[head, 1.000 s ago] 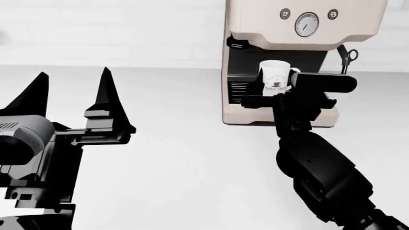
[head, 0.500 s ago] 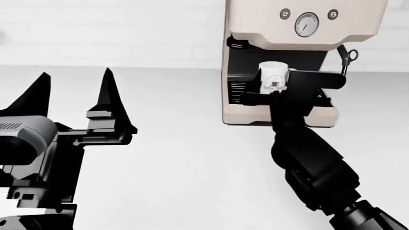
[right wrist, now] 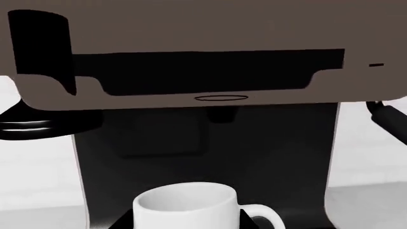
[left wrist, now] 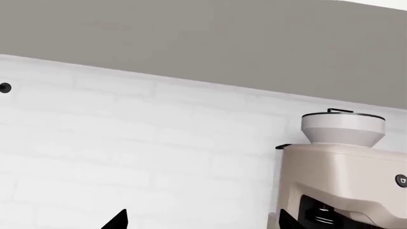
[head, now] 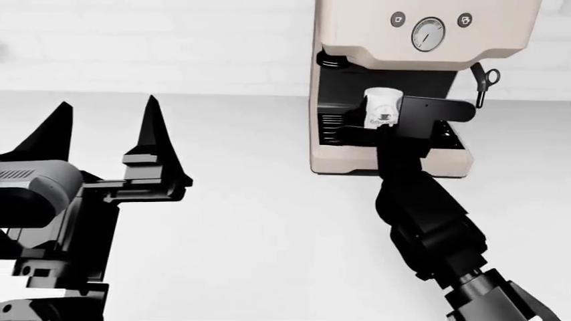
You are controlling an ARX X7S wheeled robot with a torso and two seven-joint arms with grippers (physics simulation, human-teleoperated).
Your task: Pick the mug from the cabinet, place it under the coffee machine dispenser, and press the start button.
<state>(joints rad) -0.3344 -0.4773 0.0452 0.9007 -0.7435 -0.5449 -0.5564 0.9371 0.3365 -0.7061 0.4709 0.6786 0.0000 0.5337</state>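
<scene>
The white mug with its black cup logo is held in the black recess of the cream coffee machine. My right gripper is shut on the mug. In the right wrist view a black finger shows on each side of the mug, whose handle points to one side. The dispenser, a black round head, sits above and left of the mug and appears again as the dispenser. I cannot tell whether the mug rests on the drip grille. My left gripper is open and empty, well left of the machine.
Two round buttons flank a gauge on the machine's front. A black steam wand hangs at its right. The white counter meets a white brick wall. The left wrist view shows the machine's hopper.
My right arm has pushed the mug further into the machine's recess, so it looks smaller and higher in the head view. The left arm has barely moved.
</scene>
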